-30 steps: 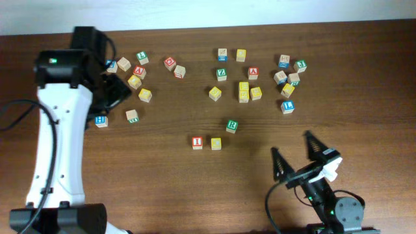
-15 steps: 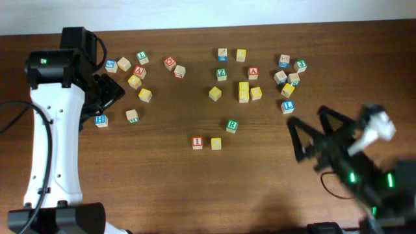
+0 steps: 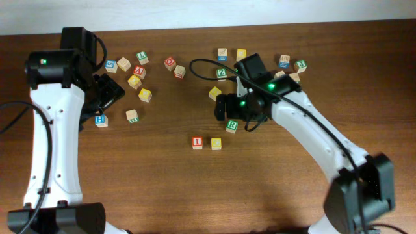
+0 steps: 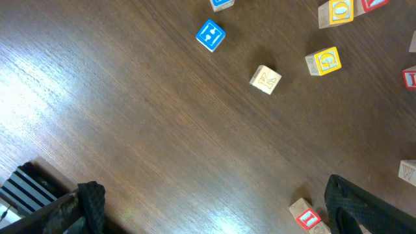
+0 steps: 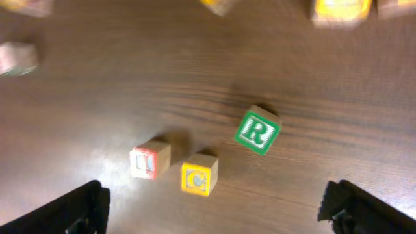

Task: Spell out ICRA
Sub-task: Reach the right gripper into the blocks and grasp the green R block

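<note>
White left arm (image 3: 55,149), white right arm (image 3: 312,133), black joints (image 3: 77,40), black cables (image 3: 14,112), green LEDs (image 3: 44,62)

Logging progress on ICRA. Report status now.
Left pincer open, empty. Right pincer open, by R cube. I cube and C cube side by side; R cube apart, skewed. Nothing blocking it.

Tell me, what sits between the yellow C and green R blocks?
Nothing; bare table separates the C block and R block, per the right wrist view.

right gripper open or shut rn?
Open. The right gripper has its fingers wide apart at opposite edges of the wrist view, gripping nothing; the green R cube lies free ahead.
</note>
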Controlling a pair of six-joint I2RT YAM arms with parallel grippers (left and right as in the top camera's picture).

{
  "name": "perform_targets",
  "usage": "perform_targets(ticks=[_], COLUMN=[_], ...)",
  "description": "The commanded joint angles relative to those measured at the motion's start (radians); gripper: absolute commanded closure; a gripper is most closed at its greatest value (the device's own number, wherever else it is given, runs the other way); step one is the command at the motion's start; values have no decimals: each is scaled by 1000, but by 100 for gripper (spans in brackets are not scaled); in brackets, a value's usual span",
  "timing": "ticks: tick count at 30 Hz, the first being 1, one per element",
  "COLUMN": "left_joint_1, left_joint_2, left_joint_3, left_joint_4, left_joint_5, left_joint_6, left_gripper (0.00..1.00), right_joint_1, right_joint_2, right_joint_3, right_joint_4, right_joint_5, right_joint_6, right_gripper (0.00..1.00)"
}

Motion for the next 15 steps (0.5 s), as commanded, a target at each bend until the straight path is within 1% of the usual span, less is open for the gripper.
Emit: perform_targets(ticks=[1,3,5,7,9,11,12,13,14,15], left_joint_1=[2,2,2,2,2,2,2,2,2,2], left_joint_2=[2,2,2,2,2,2,2,2,2,2], left_joint_3=[3,3,3,3,3,3,3,3,3,3], left_joint_4=[-1,-1,-1,-1,-1,-1,-1,-1,-1,-1], left_joint_5=[-8,-8,-8,-8,-8,-8,-8,-8,-8,-8], left_joint_6=[-5,-5,-5,-5,-5,-5,-5,-5,-5,-5], left_gripper=[1,1,1,1,1,1,1,1,1,1], right_joint_1=[5,25,34,34,38,42,46,51,59,59], right_joint_2=[95,158,216,251,269,271,271,271,271,271], right_joint_3=[21,20,20,20,20,20,20,20,19,19], right_joint_4=[28,29,33,37,76,78,81,83,82,82], right_joint_5=[75,140,160,209,209,209,209,210,209,209], right_joint_6=[195,222,238,303,299,296,296,296,295,296], right_gripper=[9,9,10,10,10,6,7,15,30,40])
